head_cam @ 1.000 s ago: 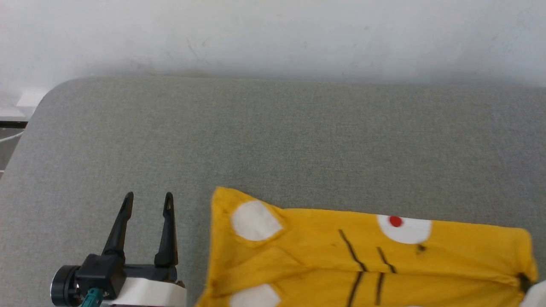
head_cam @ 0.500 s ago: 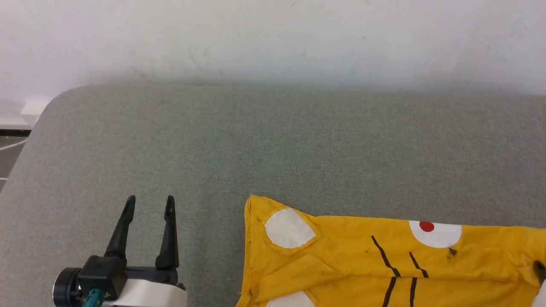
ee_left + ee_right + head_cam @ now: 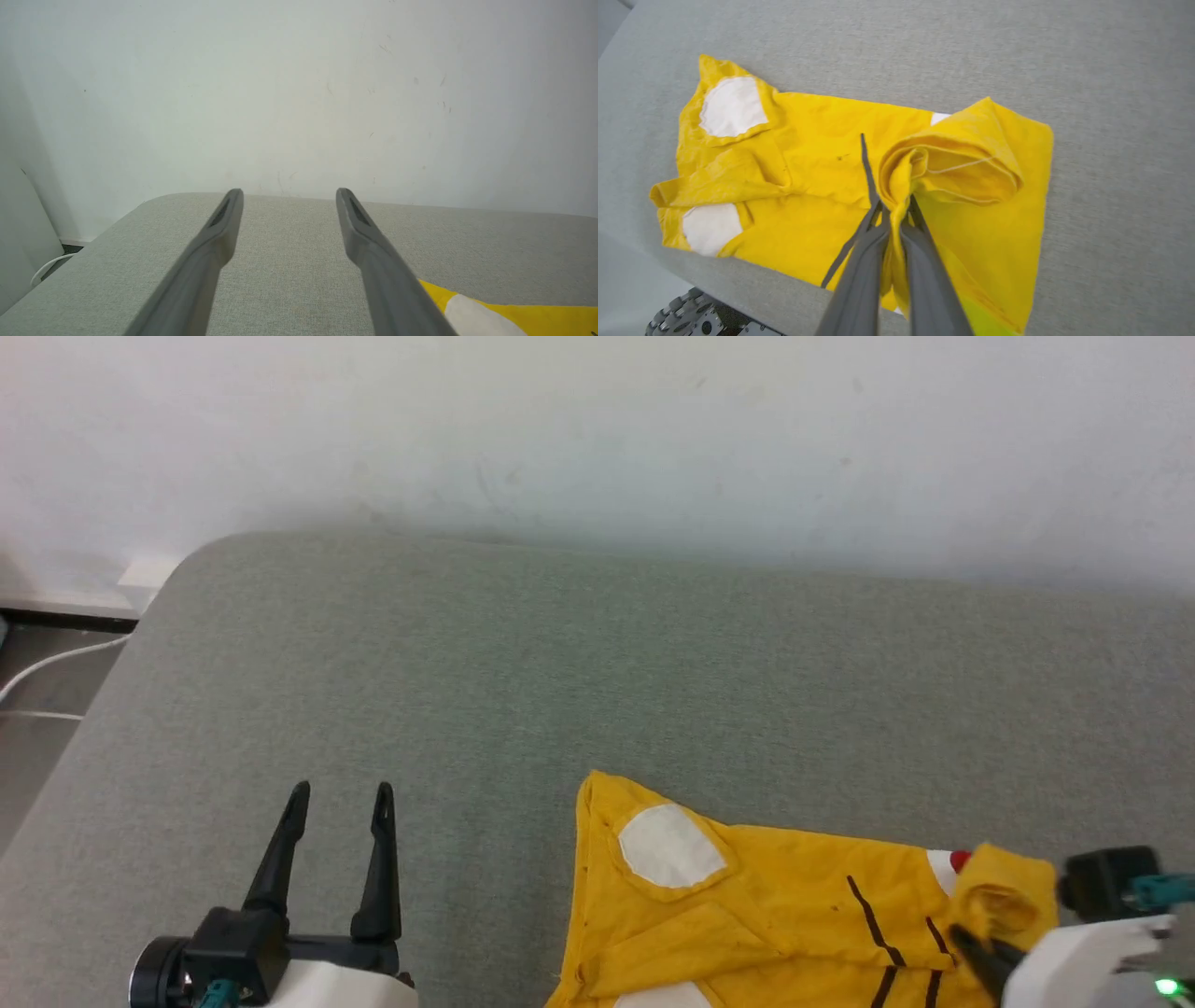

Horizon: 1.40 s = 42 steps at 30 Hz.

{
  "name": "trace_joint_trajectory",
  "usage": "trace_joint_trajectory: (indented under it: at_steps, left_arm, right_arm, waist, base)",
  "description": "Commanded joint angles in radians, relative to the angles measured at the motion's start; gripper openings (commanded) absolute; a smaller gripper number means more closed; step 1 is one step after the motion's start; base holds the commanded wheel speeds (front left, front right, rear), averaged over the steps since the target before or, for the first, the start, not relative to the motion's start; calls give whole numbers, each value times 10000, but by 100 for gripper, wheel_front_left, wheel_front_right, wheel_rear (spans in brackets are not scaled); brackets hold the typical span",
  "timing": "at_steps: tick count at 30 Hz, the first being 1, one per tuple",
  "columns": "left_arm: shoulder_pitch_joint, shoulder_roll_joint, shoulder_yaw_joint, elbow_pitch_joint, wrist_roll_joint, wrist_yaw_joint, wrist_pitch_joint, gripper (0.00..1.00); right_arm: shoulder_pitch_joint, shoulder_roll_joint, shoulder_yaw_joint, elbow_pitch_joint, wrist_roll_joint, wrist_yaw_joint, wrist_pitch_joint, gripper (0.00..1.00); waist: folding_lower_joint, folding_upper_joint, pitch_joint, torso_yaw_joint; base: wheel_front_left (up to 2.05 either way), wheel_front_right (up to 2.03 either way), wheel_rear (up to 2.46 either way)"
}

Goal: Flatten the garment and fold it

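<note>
The garment (image 3: 794, 896), a bright yellow T-shirt with white patches and dark stripes, lies on the grey padded surface (image 3: 597, 691) at the lower right of the head view. My right gripper (image 3: 895, 205) is shut on a bunched edge of the garment (image 3: 808, 140), holding that edge lifted and curled over the flat part. In the head view the right gripper (image 3: 976, 943) sits at the lower right with a yellow fold above it. My left gripper (image 3: 341, 798) stands open over bare surface, to the left of the shirt. The left gripper (image 3: 289, 193) holds nothing, and a garment (image 3: 514, 317) corner shows beside it.
A white wall (image 3: 597, 429) runs along the far edge of the surface. The surface's rounded corner (image 3: 187, 560) is at the left, with a white cable (image 3: 47, 663) on the floor beyond it. The robot's base (image 3: 686, 317) shows under the near edge.
The head camera has shifted, moving the whole picture. My right gripper has come into view, carrying the shirt's right edge up and leftward over the rest. The left gripper has stayed open.
</note>
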Motion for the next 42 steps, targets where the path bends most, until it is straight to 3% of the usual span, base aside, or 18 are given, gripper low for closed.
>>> trace_joint_trajectory:
  at_steps: [1,11,27,28,29,37,42]
  left_arm:
    - [118,-51,11,26,71,-59,-47,100]
    - [-19,-93,-113,65,129,-118,-47,100]
    - [-402,-120,-287,333,154,-251,-47,100]
    - [-404,-122,-292,342,150,-249,-47,100]
    - [-405,-124,-295,345,146,-247,-47,100]
    - [-422,-130,-199,245,212,-204,-47,100]
    - [-408,-120,-161,295,256,-247,-47,100]
  right_arm:
    - [-92,65,217,-93,155,-9,65,0]
    - [-1506,776,2233,626,1223,-9,50,0]
    - [-3386,1053,3592,4242,1032,-9,-1407,0]
    - [-3464,1055,3667,4446,954,-9,-1504,4]
    - [-3531,1057,3739,4617,904,-9,-1623,100]
    - [-4074,1024,5110,4869,1543,-9,-2188,100]
    - [-4398,372,5486,4489,1343,-9,-2924,100]
  waist:
    - [1,0,-72,246]
    - [1,0,69,1331]
    - [1,0,327,2527]
    - [1,0,338,2547]
    - [1,0,344,2559]
    - [1,0,259,2332]
    - [1,0,27,1998]
  base:
    - [0,0,0]
    - [0,0,0]
    - [0,0,0]
    - [0,0,0]
    - [0,0,0]
    - [0,0,0]
    - [0,0,0]
